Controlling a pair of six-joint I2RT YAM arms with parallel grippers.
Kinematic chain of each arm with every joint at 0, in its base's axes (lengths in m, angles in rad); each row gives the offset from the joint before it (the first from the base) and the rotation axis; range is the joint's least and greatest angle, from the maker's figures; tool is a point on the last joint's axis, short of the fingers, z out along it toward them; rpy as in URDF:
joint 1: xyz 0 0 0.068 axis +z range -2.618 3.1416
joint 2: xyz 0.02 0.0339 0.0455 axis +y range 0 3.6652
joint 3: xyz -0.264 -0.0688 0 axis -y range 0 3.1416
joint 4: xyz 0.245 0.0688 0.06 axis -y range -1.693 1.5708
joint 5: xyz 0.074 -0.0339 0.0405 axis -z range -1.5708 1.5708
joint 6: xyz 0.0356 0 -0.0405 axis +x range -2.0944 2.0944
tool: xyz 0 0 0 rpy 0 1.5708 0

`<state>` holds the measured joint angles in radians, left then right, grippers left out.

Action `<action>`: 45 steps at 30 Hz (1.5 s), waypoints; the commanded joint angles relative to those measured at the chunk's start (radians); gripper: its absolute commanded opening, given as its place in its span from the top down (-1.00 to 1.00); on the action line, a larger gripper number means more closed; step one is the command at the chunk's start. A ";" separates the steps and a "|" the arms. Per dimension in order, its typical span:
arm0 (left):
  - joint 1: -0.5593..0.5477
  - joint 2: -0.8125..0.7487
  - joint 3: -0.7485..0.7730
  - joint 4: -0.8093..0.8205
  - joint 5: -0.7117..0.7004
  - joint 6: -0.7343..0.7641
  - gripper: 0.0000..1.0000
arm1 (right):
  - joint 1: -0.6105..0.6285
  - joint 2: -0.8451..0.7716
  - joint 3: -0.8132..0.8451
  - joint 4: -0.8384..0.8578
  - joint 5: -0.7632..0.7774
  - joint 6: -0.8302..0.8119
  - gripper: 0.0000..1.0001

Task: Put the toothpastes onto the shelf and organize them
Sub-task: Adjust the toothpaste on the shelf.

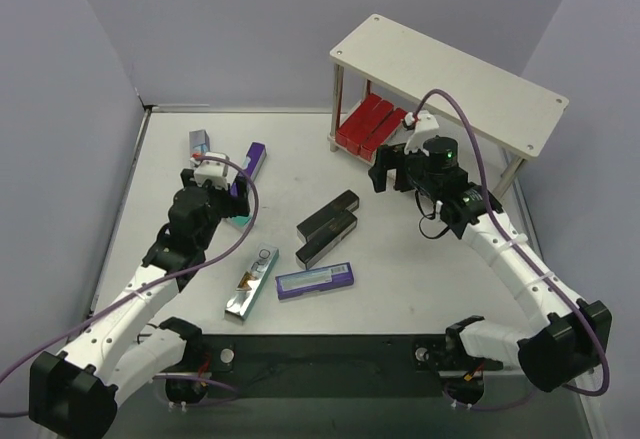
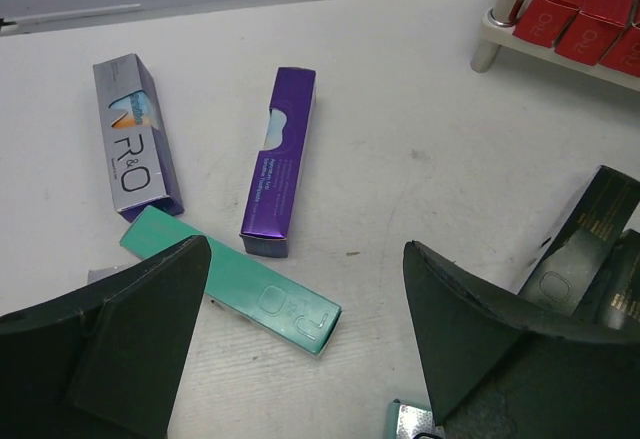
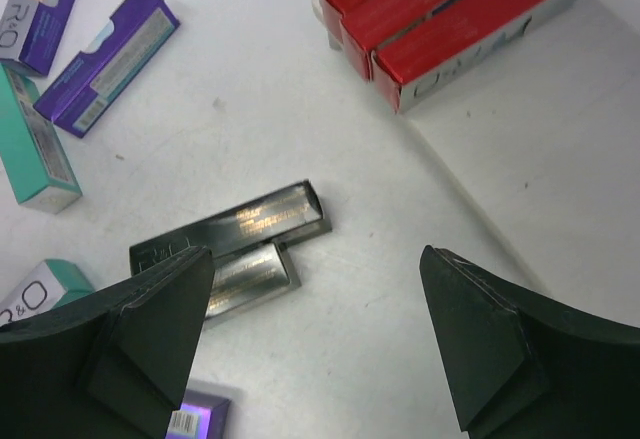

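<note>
Three red toothpastes [image 1: 372, 124] lie side by side on the lower board of the shelf [image 1: 450, 71]. My right gripper [image 1: 393, 169] hovers just in front of them, open and empty. In the right wrist view the right gripper [image 3: 315, 254] shows table and part of the black cartons between its fingers, with the red toothpastes [image 3: 450, 9] beyond. My left gripper [image 1: 215, 174] is open over a teal toothpaste [image 2: 240, 284], which lies between and below its fingers [image 2: 150, 309]. A purple toothpaste [image 2: 280, 159] and a silver-faced one [image 2: 135, 139] lie further out.
Two black cartons [image 1: 328, 227] lie mid-table, with a purple carton [image 1: 315, 280] and a silver-and-teal one [image 1: 251, 281] nearer the arm bases. The shelf's metal legs [image 1: 338, 104] stand beside the red cartons. Grey walls close in the back and the sides.
</note>
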<state>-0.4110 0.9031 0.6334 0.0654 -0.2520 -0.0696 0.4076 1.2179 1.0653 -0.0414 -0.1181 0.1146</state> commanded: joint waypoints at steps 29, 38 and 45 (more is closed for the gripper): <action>-0.072 0.013 -0.009 0.060 -0.009 0.054 -0.79 | 0.054 0.265 -0.417 1.007 0.428 0.779 -0.89; -0.135 0.000 -0.020 0.071 -0.089 0.063 -0.80 | 0.063 0.538 -0.292 1.332 0.664 0.761 -0.95; -0.192 0.003 -0.020 0.077 -0.122 0.090 -0.80 | 0.030 0.606 -0.266 1.393 0.759 0.740 -0.92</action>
<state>-0.5804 0.9195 0.6128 0.0822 -0.3347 -0.0132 0.4587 1.7939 0.7559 1.1904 0.5083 0.8597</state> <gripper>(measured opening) 0.898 0.967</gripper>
